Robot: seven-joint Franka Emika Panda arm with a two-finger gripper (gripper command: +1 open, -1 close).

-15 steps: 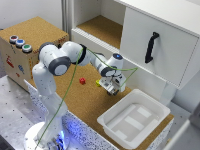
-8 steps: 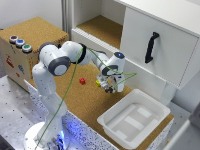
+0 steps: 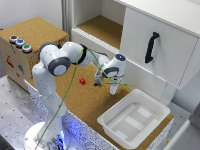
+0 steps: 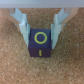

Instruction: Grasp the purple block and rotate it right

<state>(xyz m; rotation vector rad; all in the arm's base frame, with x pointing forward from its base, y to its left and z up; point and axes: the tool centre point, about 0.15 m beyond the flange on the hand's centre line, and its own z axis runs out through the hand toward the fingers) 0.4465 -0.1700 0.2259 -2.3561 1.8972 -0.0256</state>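
Observation:
In the wrist view the purple block [image 4: 41,45], a small dark cube with a yellow ring and bar on its facing side, rests on the cork board. My gripper [image 4: 41,39] stands over it with one finger [image 4: 25,31] against each side, shut on it. In the exterior view my gripper [image 3: 113,89] reaches down to the cork board in front of the white cabinet. The block itself is hidden behind the hand there.
A small red block [image 3: 82,80] lies on the cork towards the exterior view's left of the hand. A white tray [image 3: 134,119] sits at the front right. The white cabinet with a black handle [image 3: 151,47] stands behind. A box with coloured buttons [image 3: 20,44] is at the left.
The hand has shifted slightly towards the exterior view's right and turned a lot at the same spot on the cork board. The red block has not moved.

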